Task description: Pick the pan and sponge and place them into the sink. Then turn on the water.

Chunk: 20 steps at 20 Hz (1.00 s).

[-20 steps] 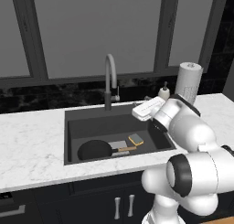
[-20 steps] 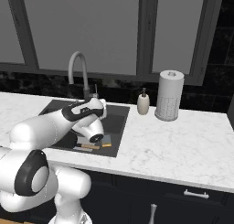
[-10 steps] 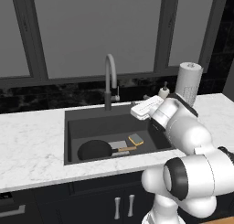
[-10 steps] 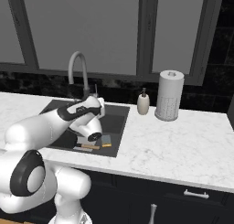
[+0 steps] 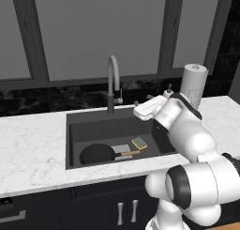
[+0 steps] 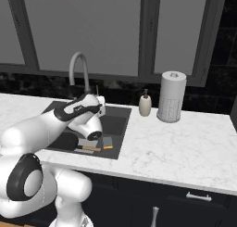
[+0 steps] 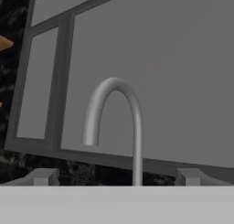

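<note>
Pan (image 5: 97, 153) and sponge (image 5: 139, 142) in sink (image 5: 75, 130), below raised open claw (image 5: 139, 112)

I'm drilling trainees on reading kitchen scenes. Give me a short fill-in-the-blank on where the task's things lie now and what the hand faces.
1. The pan and the sponge both lie inside the ____.
2. The pan's wooden handle points toward the ____.
3. The hand view looks straight at the arched ____.
4. The gripper hangs above the sink with its jaws ____.

Missing words: sink; sponge; faucet; open
</note>
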Tool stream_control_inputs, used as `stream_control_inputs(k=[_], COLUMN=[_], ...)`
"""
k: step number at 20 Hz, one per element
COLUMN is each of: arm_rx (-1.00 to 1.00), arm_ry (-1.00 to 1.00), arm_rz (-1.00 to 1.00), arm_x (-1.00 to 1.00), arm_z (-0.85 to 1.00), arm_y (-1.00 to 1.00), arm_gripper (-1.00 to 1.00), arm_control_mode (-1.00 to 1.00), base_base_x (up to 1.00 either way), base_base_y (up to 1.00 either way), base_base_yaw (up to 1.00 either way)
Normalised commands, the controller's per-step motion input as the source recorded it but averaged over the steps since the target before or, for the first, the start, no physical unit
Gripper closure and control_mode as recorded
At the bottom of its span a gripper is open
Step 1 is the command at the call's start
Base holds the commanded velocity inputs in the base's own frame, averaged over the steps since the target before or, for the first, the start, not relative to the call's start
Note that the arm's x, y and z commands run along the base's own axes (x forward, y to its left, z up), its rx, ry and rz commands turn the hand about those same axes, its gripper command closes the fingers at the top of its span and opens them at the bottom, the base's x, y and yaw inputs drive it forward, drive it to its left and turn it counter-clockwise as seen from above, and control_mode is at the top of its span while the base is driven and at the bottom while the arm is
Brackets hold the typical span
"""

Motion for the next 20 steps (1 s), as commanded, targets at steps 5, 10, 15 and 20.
stream_control_inputs(k=[5,10,15,20], arm_rx=[0.00,0.00,0.00,0.00], arm_ry=[0.00,0.02,0.12,0.02], arm_rz=[0.00,0.00,0.00,-0.01], arm_x=[0.00,0.01,0.11,0.07], arm_z=[0.03,0.00,-0.01,-0.01], arm_y=[0.01,0.00,0.00,0.00], arm_gripper=[-1.00,-1.00,-1.00,-1.00], arm_control_mode=[-1.00,-1.00,-1.00,-1.00], base_base_x=[0.00,0.00,0.00,0.00], base_base_y=[0.00,0.00,0.00,0.00], base_base_yaw=[0.00,0.00,0.00,0.00])
